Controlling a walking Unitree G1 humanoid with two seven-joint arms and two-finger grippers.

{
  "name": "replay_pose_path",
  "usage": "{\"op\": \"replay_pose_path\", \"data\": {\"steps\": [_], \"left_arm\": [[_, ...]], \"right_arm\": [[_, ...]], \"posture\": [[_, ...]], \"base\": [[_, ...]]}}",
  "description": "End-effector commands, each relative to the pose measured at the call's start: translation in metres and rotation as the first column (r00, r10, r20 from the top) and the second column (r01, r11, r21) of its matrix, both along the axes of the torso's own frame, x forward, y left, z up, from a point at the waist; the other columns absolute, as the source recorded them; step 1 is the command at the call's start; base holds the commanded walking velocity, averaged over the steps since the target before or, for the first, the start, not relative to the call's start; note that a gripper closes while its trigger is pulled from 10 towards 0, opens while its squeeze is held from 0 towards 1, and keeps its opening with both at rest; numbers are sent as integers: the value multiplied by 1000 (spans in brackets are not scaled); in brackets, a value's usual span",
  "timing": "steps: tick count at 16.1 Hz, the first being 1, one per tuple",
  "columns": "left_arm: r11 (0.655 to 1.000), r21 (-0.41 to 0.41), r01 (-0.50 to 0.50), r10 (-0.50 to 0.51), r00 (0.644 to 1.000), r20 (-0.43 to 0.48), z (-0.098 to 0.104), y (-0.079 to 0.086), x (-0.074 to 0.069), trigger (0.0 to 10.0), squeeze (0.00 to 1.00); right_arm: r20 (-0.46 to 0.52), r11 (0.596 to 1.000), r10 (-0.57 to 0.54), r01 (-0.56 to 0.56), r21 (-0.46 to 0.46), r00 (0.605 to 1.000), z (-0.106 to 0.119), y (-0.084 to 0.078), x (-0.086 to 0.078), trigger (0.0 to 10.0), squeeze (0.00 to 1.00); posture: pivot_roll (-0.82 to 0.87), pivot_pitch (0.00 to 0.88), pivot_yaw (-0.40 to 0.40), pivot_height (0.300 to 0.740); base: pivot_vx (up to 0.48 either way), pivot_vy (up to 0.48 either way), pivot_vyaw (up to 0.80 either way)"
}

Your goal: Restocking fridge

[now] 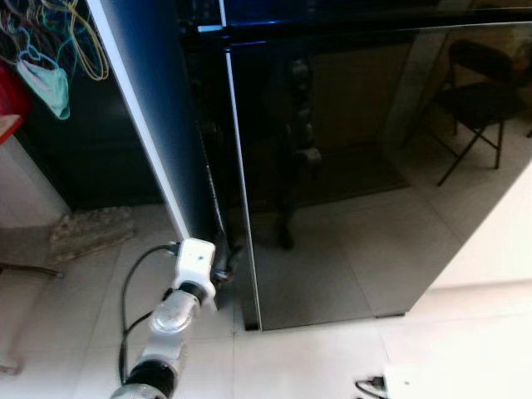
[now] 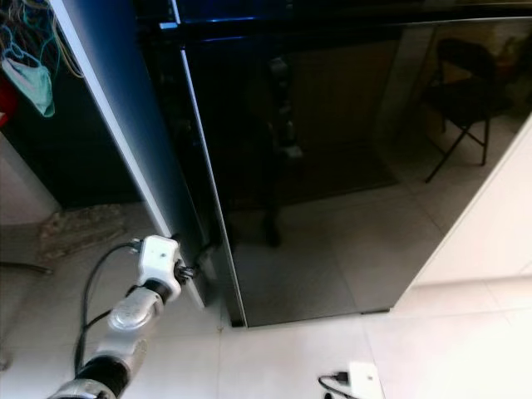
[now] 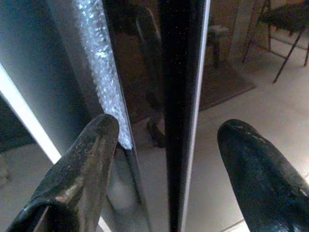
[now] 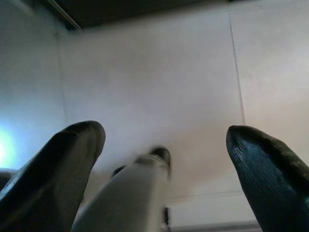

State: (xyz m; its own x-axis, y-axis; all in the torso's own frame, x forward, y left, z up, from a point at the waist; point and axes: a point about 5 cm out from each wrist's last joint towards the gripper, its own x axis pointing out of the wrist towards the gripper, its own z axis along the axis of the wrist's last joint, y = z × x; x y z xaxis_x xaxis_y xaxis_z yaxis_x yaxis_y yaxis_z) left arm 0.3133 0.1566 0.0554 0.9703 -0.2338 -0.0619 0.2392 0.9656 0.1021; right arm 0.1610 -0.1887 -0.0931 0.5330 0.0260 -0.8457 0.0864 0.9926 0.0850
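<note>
The fridge door, black and glossy, stands shut before me, and my left gripper waits open at its left edge, fingers on both sides of it. I judge the step is opening the door (restocking comes later), so next I must hook this edge and pull; my right gripper hangs open over the floor.

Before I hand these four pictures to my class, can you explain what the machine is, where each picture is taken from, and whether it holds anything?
It is a walking robot with two silver arms, each ending in two black fingers. The two wide pictures come from cameras in its head, looking down at a black fridge on a pale tiled floor. Its glossy door reflects the room, including a chair. The left gripper reaches to the fridge door's edge low down. The other two pictures come from cameras on the wrists. The left wrist view shows its fingers spread on either side of the door edge, gripping nothing. The right gripper hangs open over the floor, empty.
</note>
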Motion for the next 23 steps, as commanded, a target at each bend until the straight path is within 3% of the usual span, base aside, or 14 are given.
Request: {"op": "replay_pose_path", "data": {"steps": [1,8,12,14,16,18,20,21,22,23], "left_arm": [[999,-15,39,-39,999,22,7,-13,5,10000,0],[1000,-3,24,-24,999,39,12,-14,7,10000,0],[1000,5,-16,15,999,46,18,-4,13,10000,0],[999,7,-34,34,998,57,14,2,3,10000,0],[996,30,-83,81,995,51,3,18,-18,10000,0],[981,38,-190,192,979,-73,-24,45,-34,10000,0],[958,19,-286,281,924,-259,-55,62,-51,10000,0],[943,24,-330,313,863,-397,-77,66,-66,10000,0],[941,35,-336,313,827,-467,-88,66,-75,10000,0],[949,91,-301,293,747,-597,-110,60,-98,10000,0]], "right_arm": [[-20,1000,-3,3,-24,1000,-2,-7,-7,10000,0],[-16,1000,-4,4,-24,1000,-1,-7,-6,10000,0],[-2,1000,-19,19,-5,1000,0,-1,1,10000,0],[-2,1000,-29,29,-6,1000,0,-2,0,10000,0],[13,999,-46,46,-18,999,1,-7,0,10000,0],[15,998,-51,51,-27,999,1,-10,0,10000,0],[16,998,-52,52,-23,999,1,-8,-1,10000,0],[15,999,-47,48,-23,999,1,-7,-1,10000,0],[12,999,-38,38,-27,999,1,-8,-1,10000,0],[12,999,-42,43,-26,999,1,-8,-1,10000,0]], "posture": [[-147,0,32,740],[-145,0,27,740],[-89,0,25,740],[-75,0,19,740],[-81,0,5,740],[-90,0,9,740],[-106,0,19,740],[-111,0,18,740],[-115,0,13,740],[-119,0,12,740]], "base": [[315,0,0],[177,0,0],[0,0,0],[0,0,0],[0,0,0],[0,0,0],[0,0,0],[0,0,0],[0,0,0],[0,0,0]]}}
